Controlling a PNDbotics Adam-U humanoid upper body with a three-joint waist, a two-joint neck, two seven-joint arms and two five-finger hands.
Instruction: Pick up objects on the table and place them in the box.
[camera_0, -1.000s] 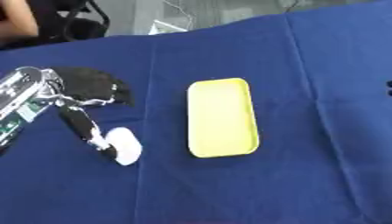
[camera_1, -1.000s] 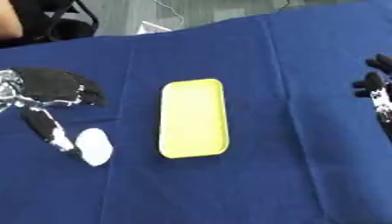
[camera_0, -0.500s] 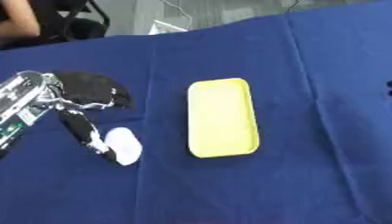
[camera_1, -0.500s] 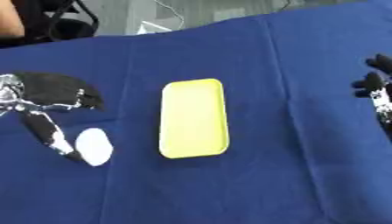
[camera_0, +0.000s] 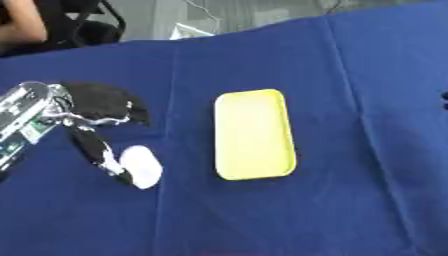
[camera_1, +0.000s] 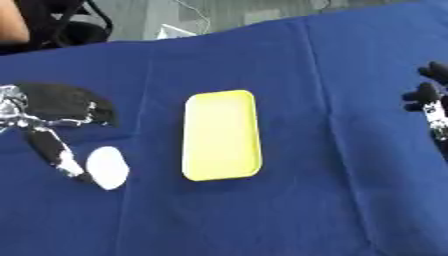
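A shallow yellow box (camera_0: 254, 134) lies lengthwise in the middle of the blue cloth. To its left a small white oval object (camera_0: 142, 166) rests on the cloth. My left hand (camera_0: 98, 101), black with silver parts, comes in from the left edge. One long straight finger (camera_0: 94, 150) reaches down along the left side of the white object, with its tip beside or touching it. The other fingers spread toward the right above the object, and nothing is held. My right hand (camera_1: 427, 100) shows at the right edge, fingers up and relaxed, far from the box.
The blue cloth (camera_1: 332, 200) covers the whole table and has soft creases. A dark chair (camera_0: 83, 25) and part of a person stand beyond the far edge at the upper left.
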